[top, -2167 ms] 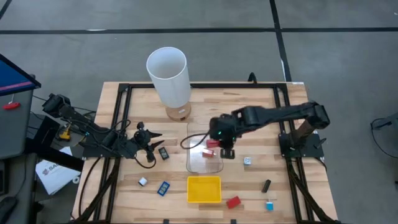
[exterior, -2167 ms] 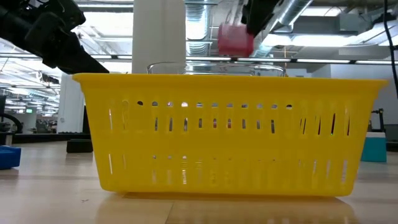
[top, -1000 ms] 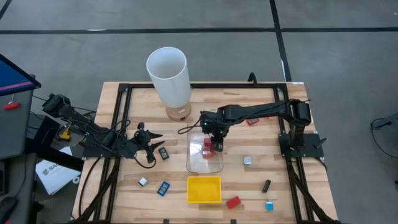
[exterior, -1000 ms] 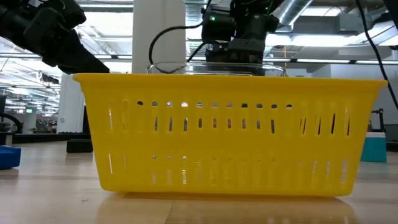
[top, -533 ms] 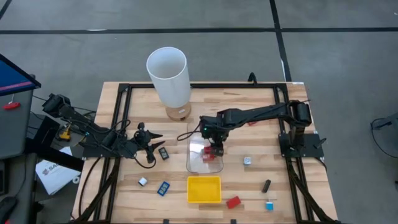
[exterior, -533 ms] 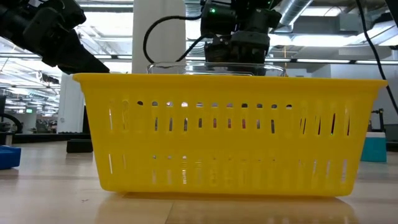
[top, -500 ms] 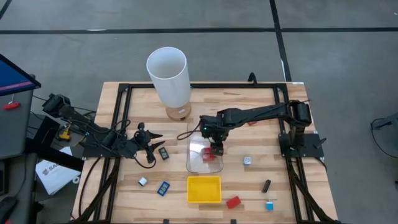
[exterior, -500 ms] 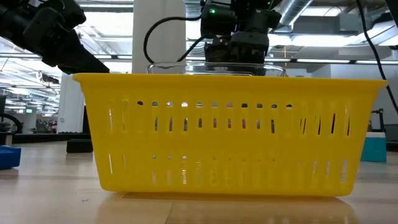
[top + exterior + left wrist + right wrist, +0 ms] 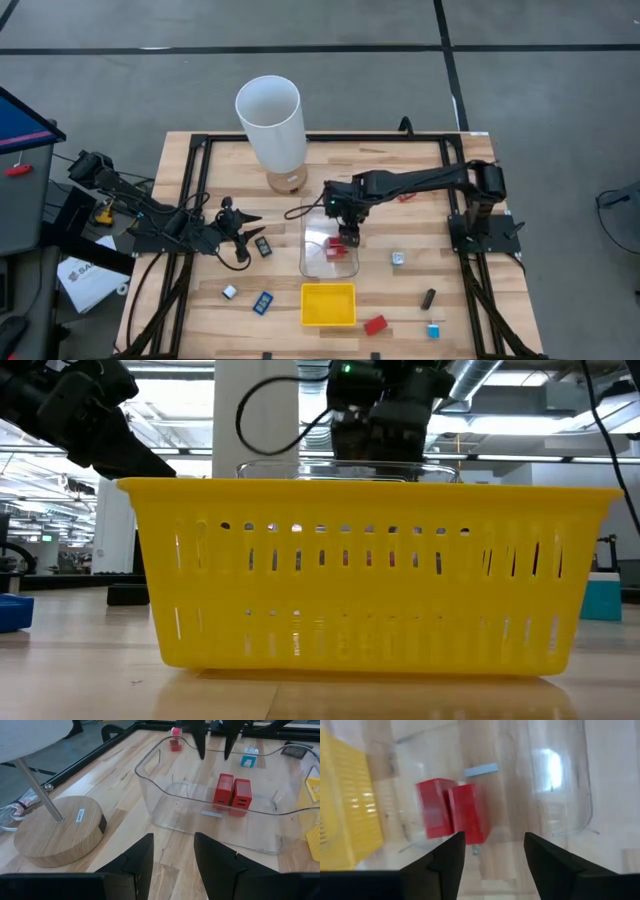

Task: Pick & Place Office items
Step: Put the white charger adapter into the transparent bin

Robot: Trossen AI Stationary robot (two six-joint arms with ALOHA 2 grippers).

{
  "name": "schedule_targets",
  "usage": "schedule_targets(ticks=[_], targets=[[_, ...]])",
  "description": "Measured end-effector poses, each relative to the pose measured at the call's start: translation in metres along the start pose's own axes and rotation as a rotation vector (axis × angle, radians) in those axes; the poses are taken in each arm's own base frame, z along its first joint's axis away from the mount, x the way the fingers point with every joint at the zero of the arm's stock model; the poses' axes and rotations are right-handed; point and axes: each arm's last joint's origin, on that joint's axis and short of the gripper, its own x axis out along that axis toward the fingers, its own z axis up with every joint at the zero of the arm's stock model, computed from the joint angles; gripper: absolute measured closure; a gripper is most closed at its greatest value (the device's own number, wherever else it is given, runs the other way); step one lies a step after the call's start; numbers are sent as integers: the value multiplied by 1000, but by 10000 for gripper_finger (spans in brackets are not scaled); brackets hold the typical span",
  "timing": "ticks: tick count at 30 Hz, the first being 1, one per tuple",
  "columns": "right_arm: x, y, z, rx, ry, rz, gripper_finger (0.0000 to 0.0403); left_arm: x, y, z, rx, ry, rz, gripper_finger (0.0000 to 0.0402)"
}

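1. The right tool [image 9: 347, 238] hangs over the clear bin [image 9: 311, 266] in the middle of the worktop [image 9: 420, 190]; its fingers [image 9: 547, 862] stand apart with nothing between them.
2. Two red blocks [image 9: 232, 794] sit side by side, touching, on the floor of the clear bin; from the right wrist view they lie just below the parted fingers, so I'd judge the drop-off step is done for this piece.
3. The left tool [image 9: 243, 224] waits over the left side of the worktop, well apart from the bin; its fingers [image 9: 214, 855] show a narrow gap and hold nothing.
4. Other small items are scattered loose on the worktop: a black piece [image 9: 263, 246] just beside the left tool, a white piece [image 9: 230, 292] and a blue piece [image 9: 263, 302] near the front left; on the right, a white piece [image 9: 398, 259], a black piece [image 9: 428, 298], a red block [image 9: 376, 324] and a light blue piece [image 9: 434, 329]; a pink piece [image 9: 404, 197] lies under the right arm.
5. The yellow basket [image 9: 328, 304] stands in front of the bin; I can't see anything in it from above.
6. The next move, I'd say, calls for lifting the right tool clear of the bin wall, then reaching for a loose piece, perhaps the white one nearest it; the pieces are tiny, so the fingers must line up squarely.
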Motion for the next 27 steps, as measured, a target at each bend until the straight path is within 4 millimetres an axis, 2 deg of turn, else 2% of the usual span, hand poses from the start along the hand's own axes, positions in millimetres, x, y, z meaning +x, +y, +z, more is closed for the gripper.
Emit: schedule_targets(ticks=[4,8,13,17,19,22,24,27], targets=[[-25,-1,-6,11,-23,-17,224,0,1,-3,12,21,12,266],[-63,0,-18,44,-88,-62,226,0,3,-7,-12,51,27,266],[-109,14,-45,88,-150,-135,215,0,3,-7,-42,53,22,266],[-135,32,-70,78,-186,-215,203,0,3,-6,-46,51,18,266],[-137,42,-86,56,-218,-252,199,0,3,-6,-47,50,18,266],[-124,49,-110,34,-219,-287,198,0,3,-6,-49,49,17,266],[-111,46,-127,42,-177,-328,199,0,2,-5,-56,42,14,266],[-93,31,-145,91,-99,-392,201,0,1,-2,-50,16,1,266]])
